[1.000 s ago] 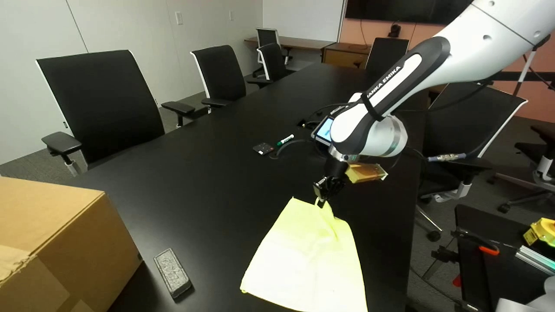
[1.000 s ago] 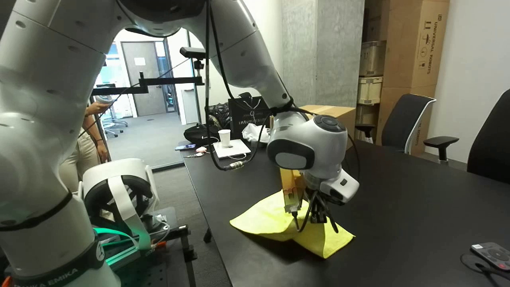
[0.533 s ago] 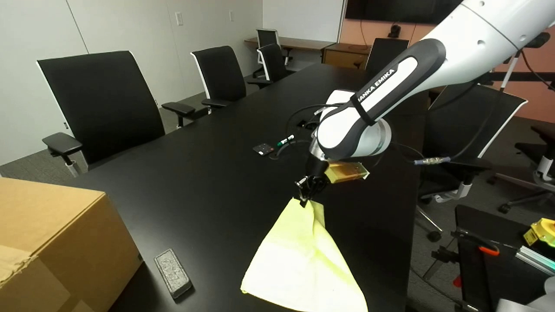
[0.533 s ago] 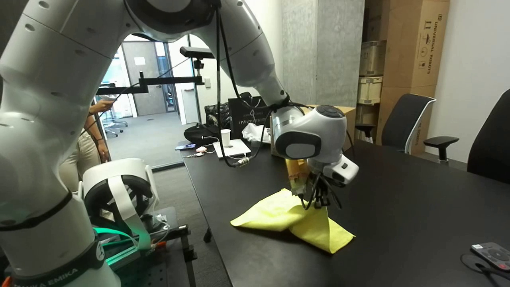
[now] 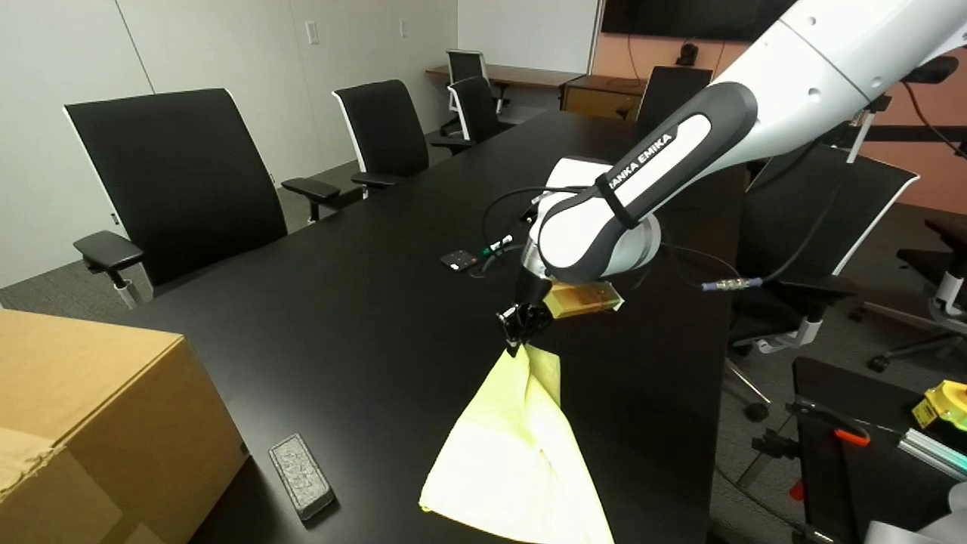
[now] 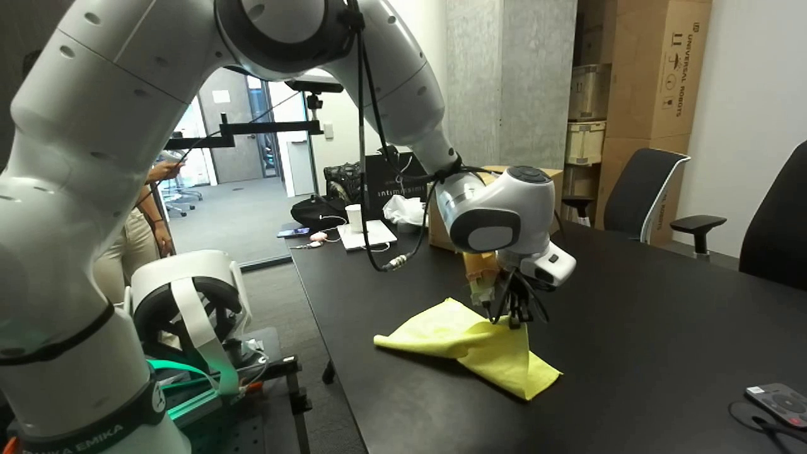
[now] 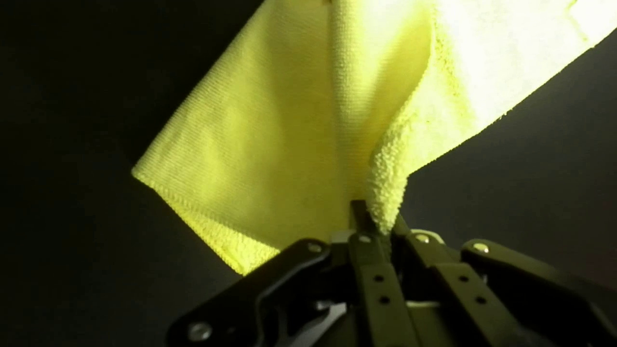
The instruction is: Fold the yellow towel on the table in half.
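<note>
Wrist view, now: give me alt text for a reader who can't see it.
The gripper, at the bottom of the picture, is closed on a pinched fold of the yellow towel. The towel spreads toward the top, one corner pointing left, its upper right washed out by brightness. The dark table shows on both sides.

In an exterior view, the towel [image 5: 514, 476] is lying on the table [image 5: 363, 378], its raised far part standing between the jaws. A cardboard box [image 5: 159, 423] is sitting to the left, with a block [image 5: 301, 477] resting between box and towel. Beyond the towel, a remote control [image 5: 458, 260] is lying next to a marker [image 5: 498, 244]. Office chairs [image 5: 174, 166] are lining the table's left side. In an exterior view, a cup [image 6: 354, 219] is standing before a shopping bag [image 6: 381, 189], behind the towel.
</note>
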Tool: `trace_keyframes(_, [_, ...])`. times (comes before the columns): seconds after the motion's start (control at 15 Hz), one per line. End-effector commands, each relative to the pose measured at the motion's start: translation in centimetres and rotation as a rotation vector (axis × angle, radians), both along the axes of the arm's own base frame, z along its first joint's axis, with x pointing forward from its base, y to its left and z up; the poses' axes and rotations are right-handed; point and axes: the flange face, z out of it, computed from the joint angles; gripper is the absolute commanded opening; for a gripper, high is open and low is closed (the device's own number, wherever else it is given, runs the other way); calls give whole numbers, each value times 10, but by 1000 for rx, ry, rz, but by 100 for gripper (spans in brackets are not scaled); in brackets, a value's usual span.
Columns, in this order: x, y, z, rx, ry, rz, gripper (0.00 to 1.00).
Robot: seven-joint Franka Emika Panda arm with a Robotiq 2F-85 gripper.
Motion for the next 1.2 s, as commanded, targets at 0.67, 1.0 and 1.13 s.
trace_keyframes(0.67, [-38, 43, -1, -49, 25, 157, 100])
trace_keyframes(1.0, [-94, 93, -21, -45, 95, 285, 100])
trace_keyframes(1.13, [-112, 113, -29, -54, 107, 311, 100])
